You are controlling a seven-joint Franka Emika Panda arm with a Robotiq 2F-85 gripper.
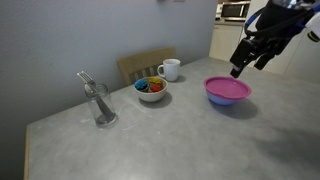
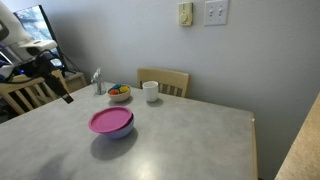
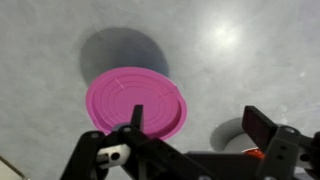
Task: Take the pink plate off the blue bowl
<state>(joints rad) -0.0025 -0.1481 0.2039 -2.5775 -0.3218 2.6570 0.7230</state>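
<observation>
The pink plate [image 1: 227,88] lies flat on top of the blue bowl [image 1: 229,102] on the grey table; both also show in an exterior view, the plate [image 2: 111,121] over the bowl [image 2: 117,135]. In the wrist view the pink plate [image 3: 135,102] fills the middle left and hides the bowl beneath it. My gripper [image 1: 243,64] hangs in the air above and beside the plate, apart from it. It also shows in an exterior view [image 2: 64,94]. In the wrist view its jaws [image 3: 200,125] are open and empty.
A small white bowl with colourful contents [image 1: 151,89], a white mug [image 1: 170,69] and a glass holding a utensil [image 1: 102,106] stand on the table's far side. A wooden chair [image 2: 165,80] stands behind the table. The white bowl's rim [image 3: 232,130] shows between my jaws.
</observation>
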